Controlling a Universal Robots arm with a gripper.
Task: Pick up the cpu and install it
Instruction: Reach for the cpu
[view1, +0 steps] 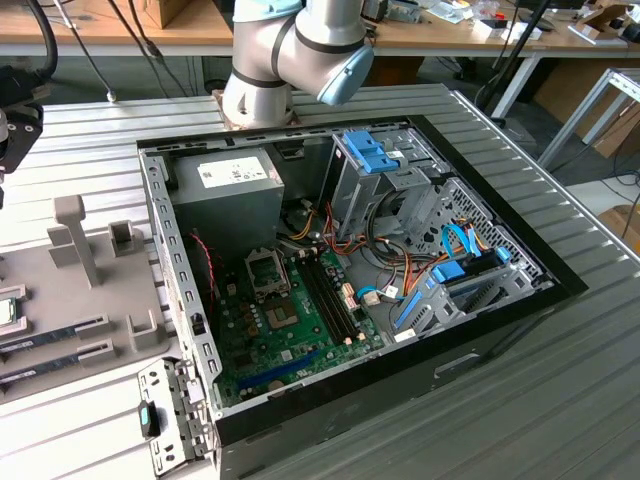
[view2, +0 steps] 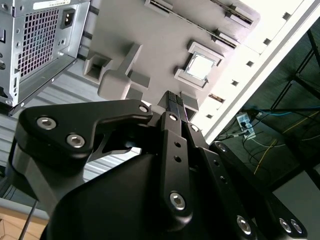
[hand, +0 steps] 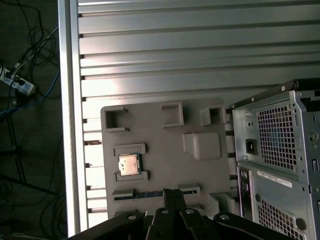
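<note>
The cpu (hand: 128, 164), a small square chip with a silvery lid, lies flat in a bracketed seat on the grey fixture plate (hand: 165, 140). In the second wrist view the cpu (view2: 199, 66) sits a short way beyond my fingertips. In both wrist views my gripper (hand: 173, 193) (view2: 176, 100) hangs above the plate beside the chip's seat, black fingers shut with nothing between them. In the exterior view the cpu (view1: 5, 311) shows at the left edge. The motherboard's socket (view1: 265, 271) lies inside the open computer case (view1: 180, 290).
The fixture plate (view1: 90, 300) carries upright grey holders (view1: 75, 238) and memory sticks in slots (view1: 55, 335). The case's metal wall (hand: 275, 145) rises close beside the plate. Inside the case are a power supply (view1: 225, 185), drive cages (view1: 385, 175) and loose cables (view1: 400, 270). The slatted table's edge (hand: 70, 125) runs near the plate.
</note>
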